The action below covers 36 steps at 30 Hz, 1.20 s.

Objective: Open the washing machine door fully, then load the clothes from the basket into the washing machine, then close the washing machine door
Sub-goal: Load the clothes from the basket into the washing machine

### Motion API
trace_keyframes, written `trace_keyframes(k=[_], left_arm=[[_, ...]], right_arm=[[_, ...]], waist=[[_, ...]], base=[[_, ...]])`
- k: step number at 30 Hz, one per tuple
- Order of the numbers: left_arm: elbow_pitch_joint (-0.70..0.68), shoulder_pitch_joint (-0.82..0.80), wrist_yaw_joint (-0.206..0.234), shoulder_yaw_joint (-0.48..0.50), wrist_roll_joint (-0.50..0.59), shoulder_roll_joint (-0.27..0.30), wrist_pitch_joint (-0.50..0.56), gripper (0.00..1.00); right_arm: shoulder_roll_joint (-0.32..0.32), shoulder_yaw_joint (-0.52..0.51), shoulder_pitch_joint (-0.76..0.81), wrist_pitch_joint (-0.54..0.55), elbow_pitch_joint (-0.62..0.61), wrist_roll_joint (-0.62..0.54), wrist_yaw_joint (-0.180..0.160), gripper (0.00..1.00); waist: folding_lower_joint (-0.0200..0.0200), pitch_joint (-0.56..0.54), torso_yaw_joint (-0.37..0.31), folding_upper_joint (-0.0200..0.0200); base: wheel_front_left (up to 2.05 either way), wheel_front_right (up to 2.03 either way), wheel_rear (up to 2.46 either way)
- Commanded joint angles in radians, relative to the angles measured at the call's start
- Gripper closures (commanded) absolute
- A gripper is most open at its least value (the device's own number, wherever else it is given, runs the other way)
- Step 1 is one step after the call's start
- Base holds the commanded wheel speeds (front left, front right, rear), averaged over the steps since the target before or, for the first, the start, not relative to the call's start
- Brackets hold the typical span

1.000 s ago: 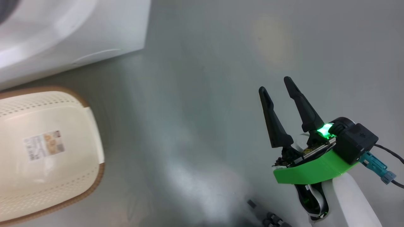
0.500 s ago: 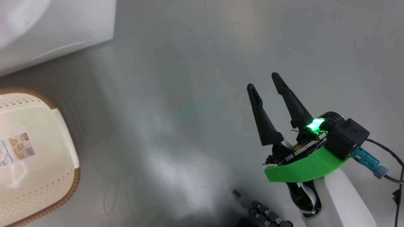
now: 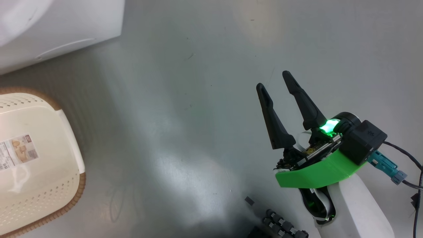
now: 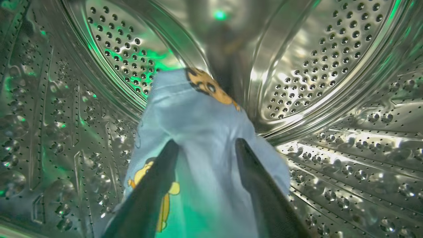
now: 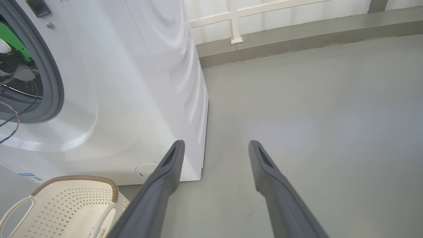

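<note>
No wording can be read outright. A paper label [image 3: 16,152] sits on the bottom of the basket [image 3: 49,188], at the near left. It carries rows of fine print, small brownish product pictures and what looks like a barcode at its left edge, all too small to make out. Low on the front of the washing machine [image 5: 132,82], just behind the basket, a blue label [image 5: 29,177] peeps out, its print illegible. A black box [image 3: 368,140] on the robot's right arm bears a small pale emblem without letters.

Head: steep downward, over floor [image 3: 198,82]. Left wrist: close, inside drum [image 4: 314,53]. Right wrist: low, oblique; shares basket [image 3: 43,198], washing machine [image 3: 72,29] with head.
</note>
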Motion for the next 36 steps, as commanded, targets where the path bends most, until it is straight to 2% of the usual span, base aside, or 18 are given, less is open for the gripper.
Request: trace_keyframes(k=[1, 11, 18, 25, 33, 36], left_arm=[[-0.014, -0.002, -0.008, 0.005, 0.000, 0.042, 0.011, 0.00], [-0.039, 0.048, 0.011, -0.023, 0.003, 0.013, 0.005, 0.00], [-0.132, 0.161, 0.040, -0.040, 0.006, -0.024, -0.043, 0.00], [-0.283, 0.346, 0.075, -0.023, -0.019, -0.064, -0.121, 0.00], [-0.525, 0.645, 0.131, -0.014, -0.039, -0.119, -0.207, 0.00], [-0.635, 0.788, 0.165, -0.019, -0.034, -0.144, -0.236, 0.00]], right_arm=[[0.001, 0.016, 0.016, -0.012, -0.024, 0.004, 0.006, 0.00], [0.001, -0.010, 0.013, -0.012, -0.022, -0.014, 0.006, 0.00], [-0.010, -0.050, 0.032, -0.012, -0.032, -0.037, 0.006, 0.00], [-0.023, -0.077, 0.056, -0.012, -0.042, -0.056, 0.006, 0.00], [-0.045, -0.109, 0.090, -0.012, -0.053, -0.081, 0.006, 0.00], [-0.055, -0.122, 0.111, -0.012, -0.053, -0.092, 0.006, 0.00]], waist=[[-0.0001, -0.001, 0.005, 0.0000], [-0.0001, -0.020, 0.046, 0.0000], [-0.0001, -0.050, 0.096, 0.0000], [-0.0001, -0.088, 0.146, 0.0000], [-0.0001, -0.149, 0.213, 0.0000], [-0.0001, -0.184, 0.244, 0.0000]], base=[[0.00, 0.00, 0.00], [0.00, 0.00, 0.00], [0.00, 0.00, 0.00], [0.00, 0.00, 0.00], [0.00, 0.00, 0.00], [0.00, 0.00, 0.00]])
